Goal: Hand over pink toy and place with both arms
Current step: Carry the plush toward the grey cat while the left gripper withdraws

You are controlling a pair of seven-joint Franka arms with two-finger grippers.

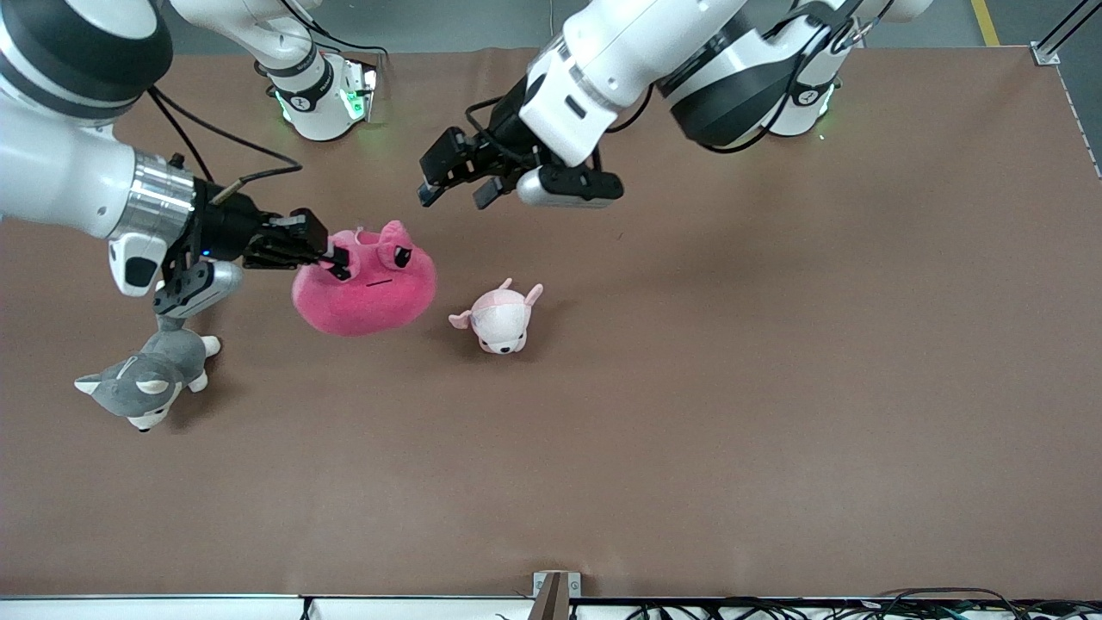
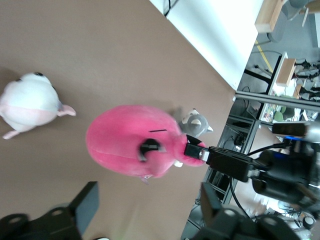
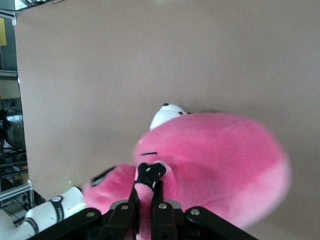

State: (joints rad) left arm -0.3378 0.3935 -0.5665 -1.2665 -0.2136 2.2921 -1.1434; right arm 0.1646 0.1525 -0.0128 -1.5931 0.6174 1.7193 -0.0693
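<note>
My right claw (image 1: 340,258) pinches the pink toy (image 1: 366,284) by an ear, above the counter (image 1: 689,413) near the husky (image 1: 146,379). My left claw (image 1: 456,185) hangs open, empty. I should lower steadily, avoiding the small plush (image 1: 499,319).

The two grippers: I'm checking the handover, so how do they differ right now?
The right gripper is shut on the pink toy, pinching its top; the left gripper is open and empty. The right gripper touches the toy; the left gripper hangs apart from it, over bare table. Both are black, two-fingered.
</note>
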